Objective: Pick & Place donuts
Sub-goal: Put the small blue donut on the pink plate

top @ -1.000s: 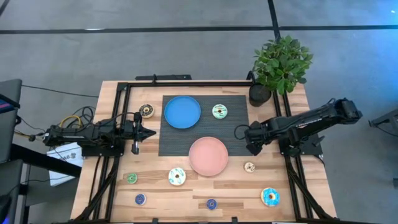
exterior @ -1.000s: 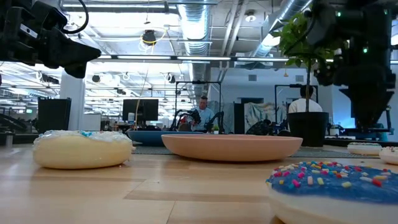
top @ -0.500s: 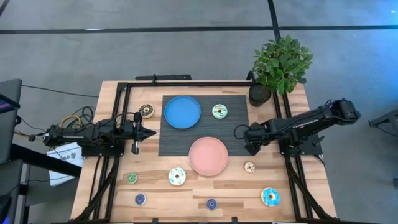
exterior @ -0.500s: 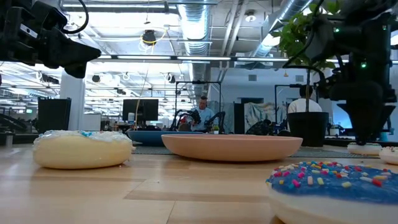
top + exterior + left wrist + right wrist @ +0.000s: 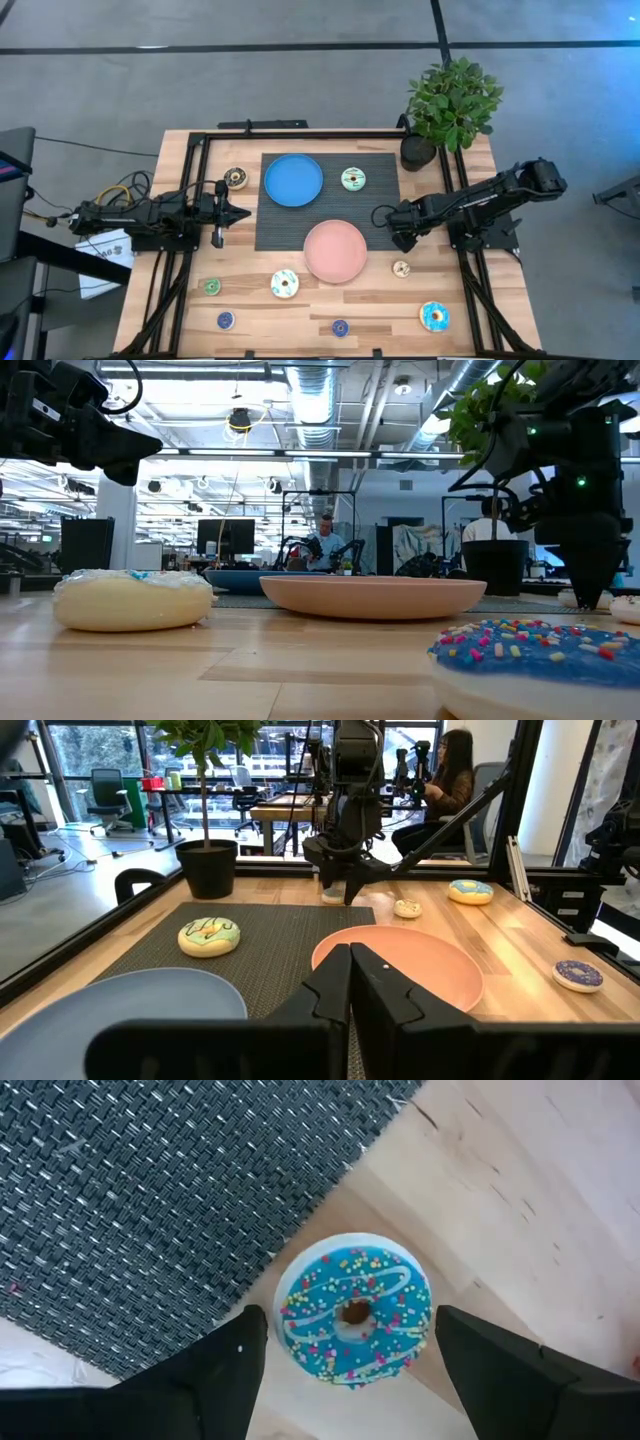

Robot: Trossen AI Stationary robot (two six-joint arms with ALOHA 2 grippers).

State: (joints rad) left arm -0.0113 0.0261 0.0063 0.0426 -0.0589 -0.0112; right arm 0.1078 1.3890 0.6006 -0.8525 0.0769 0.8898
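My right gripper is open and points down over a blue‑iced donut with sprinkles. The donut lies flat on the wood beside the dark mat's right edge, and the fingers stand on either side of it without touching. The high view shows this gripper right of the pink plate, with the donut hidden under it. From the left wrist, the right gripper stands above the donut. My left gripper is shut and waits left of the mat. Other donuts lie flat: green‑white, dark brown, cream, large blue.
A blue plate and a pink plate lie on and by the dark woven mat. A potted plant stands at the far right corner. More donuts lie along the near edge. A black frame rims the table.
My right gripper has moved a little toward the table's left and come down toward the blue sprinkled donut beside the mat, staying open. The left arm has kept still.
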